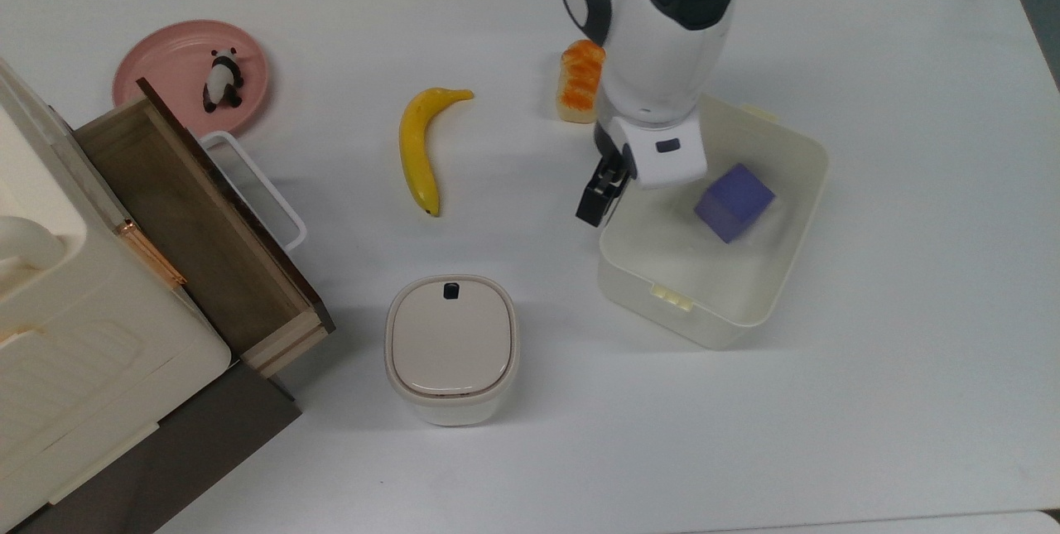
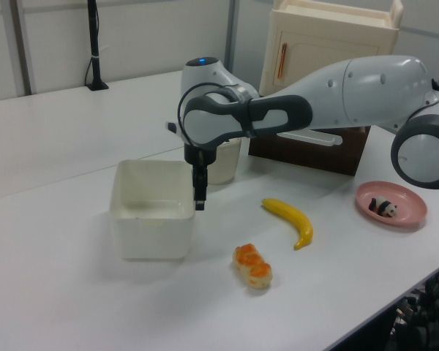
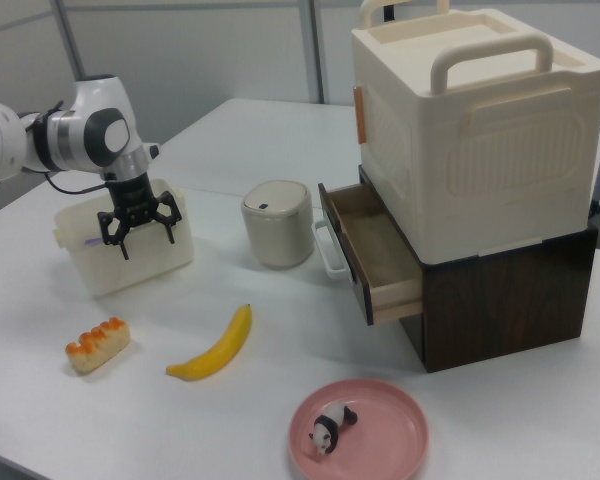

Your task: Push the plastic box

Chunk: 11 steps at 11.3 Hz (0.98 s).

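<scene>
Jaws spread, gripper (image 1: 598, 201) touching plastic box (image 1: 749, 302) rim; bare table (image 1: 911, 269) on top view's right.

The white arm (image 2: 366, 88) reaches in from the left view's right, its wrist bent straight down. The gripper (image 3: 138, 232) points at the tabletop, its two dark fingers (image 3: 123, 240) spread wide apart, nothing between them.
</scene>
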Available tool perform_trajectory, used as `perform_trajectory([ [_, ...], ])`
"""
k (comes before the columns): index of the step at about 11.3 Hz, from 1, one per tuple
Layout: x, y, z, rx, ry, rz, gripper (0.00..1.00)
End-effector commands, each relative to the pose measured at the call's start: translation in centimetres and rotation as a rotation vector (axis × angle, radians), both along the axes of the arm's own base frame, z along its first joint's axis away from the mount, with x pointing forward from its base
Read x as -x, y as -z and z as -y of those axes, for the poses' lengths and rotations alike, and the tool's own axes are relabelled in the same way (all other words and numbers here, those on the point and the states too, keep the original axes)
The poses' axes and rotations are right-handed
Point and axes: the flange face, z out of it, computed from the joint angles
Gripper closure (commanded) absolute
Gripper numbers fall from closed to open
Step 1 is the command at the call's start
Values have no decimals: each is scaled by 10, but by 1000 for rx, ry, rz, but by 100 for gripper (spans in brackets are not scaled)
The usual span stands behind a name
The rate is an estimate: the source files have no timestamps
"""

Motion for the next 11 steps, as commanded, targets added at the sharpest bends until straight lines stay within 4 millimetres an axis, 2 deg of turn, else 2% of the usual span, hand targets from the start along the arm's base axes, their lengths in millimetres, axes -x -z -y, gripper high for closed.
perform_trajectory([
  [1, 5, 7, -26, -6, 125, 40, 0],
  [3, 2, 0, -27, -22, 153, 75, 0],
  [4, 6, -23, -21, -28, 171, 88, 0],
  [5, 12, -53, -1, -13, 217, 72, 0],
  [6, 17, -79, 29, 6, 310, 54, 0],
  [7, 16, -106, 76, 2, 461, 72, 0],
  [8, 20, -126, 105, 9, 600, 73, 0],
  [10, 28, -154, 170, 19, 930, 86, 0],
  [11, 32, -167, 189, 15, 1069, 114, 0],
])
